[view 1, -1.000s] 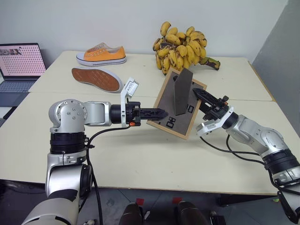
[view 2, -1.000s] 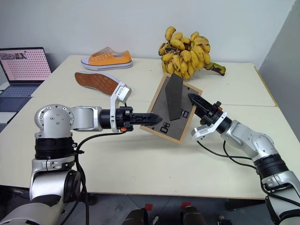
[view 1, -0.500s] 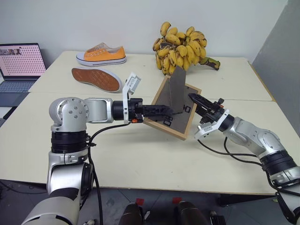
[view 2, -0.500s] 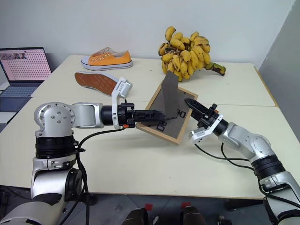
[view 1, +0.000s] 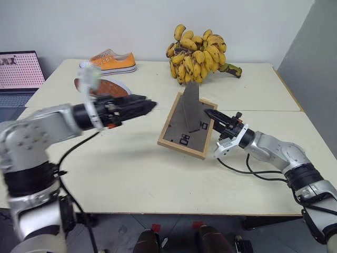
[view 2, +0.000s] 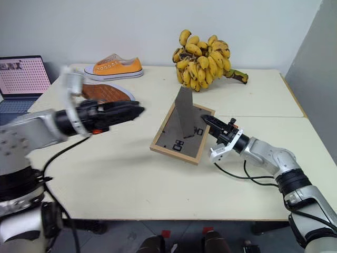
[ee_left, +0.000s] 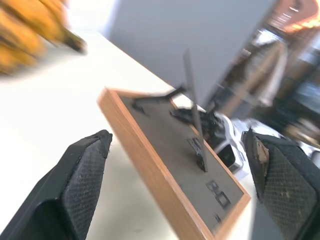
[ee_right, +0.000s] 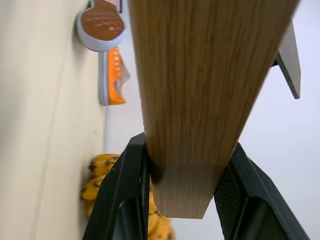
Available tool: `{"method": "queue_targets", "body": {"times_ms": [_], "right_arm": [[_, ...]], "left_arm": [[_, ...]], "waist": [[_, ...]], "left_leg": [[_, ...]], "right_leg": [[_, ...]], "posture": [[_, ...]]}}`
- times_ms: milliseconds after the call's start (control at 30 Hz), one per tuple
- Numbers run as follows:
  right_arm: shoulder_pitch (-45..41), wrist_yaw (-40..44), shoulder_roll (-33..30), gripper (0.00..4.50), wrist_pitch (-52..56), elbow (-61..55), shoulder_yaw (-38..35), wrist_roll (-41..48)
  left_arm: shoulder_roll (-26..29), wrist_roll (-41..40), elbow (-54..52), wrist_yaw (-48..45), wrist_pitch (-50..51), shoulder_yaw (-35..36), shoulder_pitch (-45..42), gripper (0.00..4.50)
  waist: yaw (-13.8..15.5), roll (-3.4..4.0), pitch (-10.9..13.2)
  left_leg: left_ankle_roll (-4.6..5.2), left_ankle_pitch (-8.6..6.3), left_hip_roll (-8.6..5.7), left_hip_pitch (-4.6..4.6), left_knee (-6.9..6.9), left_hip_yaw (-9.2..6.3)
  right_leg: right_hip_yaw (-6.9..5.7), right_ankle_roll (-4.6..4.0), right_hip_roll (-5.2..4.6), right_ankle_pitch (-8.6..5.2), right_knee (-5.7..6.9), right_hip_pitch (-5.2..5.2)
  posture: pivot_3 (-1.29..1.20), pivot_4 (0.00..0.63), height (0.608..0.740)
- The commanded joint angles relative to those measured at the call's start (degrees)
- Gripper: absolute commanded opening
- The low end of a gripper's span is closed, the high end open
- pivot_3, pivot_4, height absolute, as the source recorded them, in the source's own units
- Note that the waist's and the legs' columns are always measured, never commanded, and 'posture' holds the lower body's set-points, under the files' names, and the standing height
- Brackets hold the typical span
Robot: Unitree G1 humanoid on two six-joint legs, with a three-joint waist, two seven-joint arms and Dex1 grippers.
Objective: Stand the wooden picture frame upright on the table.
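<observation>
Across the cream desk (view 1: 131, 174), the wooden picture frame (view 1: 184, 129) is leaning (grey back up), right gripper (view 1: 212, 114) pinching its edge, left gripper (view 1: 142, 104) gaping wide nearby

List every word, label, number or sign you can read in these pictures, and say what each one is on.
No text can be read for certain.
Wooden picture frame, dark back board: small black marks near the lower edge, too small to read.
Laptop screen: rows of small marks, too small to read.
Orange sneaker and bunch of bananas: no lettering visible.
</observation>
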Motion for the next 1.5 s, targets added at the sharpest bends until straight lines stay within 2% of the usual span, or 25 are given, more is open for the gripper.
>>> {"method": "queue_targets", "body": {"times_ms": [33,133,233,300,400,600,733,867,1100,1500], "right_arm": [[-4.68,6.54,3.77,1.65,-3.46,3.90,-2.16,12.85],[-6.06,15.67,7.41,1.65,-3.14,5.33,-3.03,23.82],[-5.99,25.75,11.27,1.65,1.51,4.11,-4.37,35.38],[-4.50,35.38,15.02,1.65,10.03,0.84,-5.43,45.91],[-1.90,45.78,17.56,1.65,20.56,-4.04,-6.70,55.75],[4.30,60.82,18.11,1.65,44.26,-14.17,-9.05,70.94],[6.73,63.76,18.25,1.65,55.73,-16.63,-11.22,75.05],[8.49,64.10,19.76,1.65,61.06,-17.10,-13.40,76.96],[10.74,61.93,23.99,1.65,62.35,-16.62,-14.95,75.43],[13.66,60.90,25.07,1.65,63.11,-12.98,-17.12,73.84]], "left_arm": [[1.58,-4.01,-6.18,2.51,-0.58,4.74,4.21,4.45],[1.60,-5.95,-8.34,5.03,-1.14,5.22,6.74,4.45],[1.80,-7.53,-9.48,7.21,-1.94,5.31,8.11,4.45],[2.46,-8.69,-9.68,8.33,-2.34,5.89,8.79,4.45],[3.93,-9.92,-9.69,9.31,-2.86,6.40,9.98,4.45],[9.55,-6.64,-12.81,4.70,-5.76,6.04,17.89,4.45],[11.40,-3.80,-12.23,2.72,-9.12,5.12,20.83,4.45],[12.02,-2.44,-11.40,2.13,-10.84,4.92,21.94,4.45],[13.28,-2.60,-10.05,2.34,-11.47,4.83,20.51,4.45],[14.27,-2.73,-10.30,1.29,-11.79,4.89,21.86,4.45]], "waist": [[0.00,-0.02,0.01],[0.05,-0.09,-0.01],[0.04,-0.11,-0.01],[0.00,-0.11,0.00],[0.07,-0.12,0.00],[0.18,-0.11,0.01],[0.22,-0.10,0.01],[0.19,-0.10,0.01],[-0.09,-0.11,0.01],[-0.08,-0.11,0.01]], "left_leg": [[0.00,0.00,0.00,0.01,0.00,0.00],[0.00,0.00,0.00,0.10,0.01,-0.13],[0.01,-0.01,0.01,0.15,0.00,-0.13],[0.01,-0.01,0.01,0.23,-0.01,-0.18],[0.02,-0.01,0.04,0.35,-0.03,-0.20],[0.03,-0.03,0.05,0.45,-0.07,-0.20],[0.03,-0.03,0.07,0.53,-0.11,-0.19],[0.03,-0.03,0.07,0.59,-0.16,-0.14],[0.04,-0.04,0.14,0.63,-0.23,-0.11],[0.03,-0.05,0.18,0.65,-0.26,-0.08]], "right_leg": [[0.00,0.00,0.00,0.00,0.01,0.01],[-0.11,0.00,0.00,0.00,0.01,0.18],[-0.12,0.00,0.00,0.00,0.00,0.25],[-0.15,0.00,0.00,0.00,-0.01,0.35],[-0.16,0.00,0.03,0.00,-0.01,0.45],[-0.16,-0.06,0.03,-0.04,-0.05,0.53],[-0.17,-0.18,0.07,-0.12,0.03,0.52],[-0.13,-0.20,0.10,-0.16,0.06,0.51],[-0.11,-0.21,0.16,-0.21,0.07,0.49],[-0.07,-0.15,0.21,-0.26,0.07,0.47]], "posture": [[0.00,0.150,0.740],[0.00,0.150,0.740],[0.00,0.150,0.740],[0.00,0.150,0.740],[0.00,0.150,0.740],[0.00,0.150,0.740],[0.00,0.150,0.740],[0.00,0.150,0.740],[0.00,0.150,0.740],[0.00,0.150,0.740]]}}
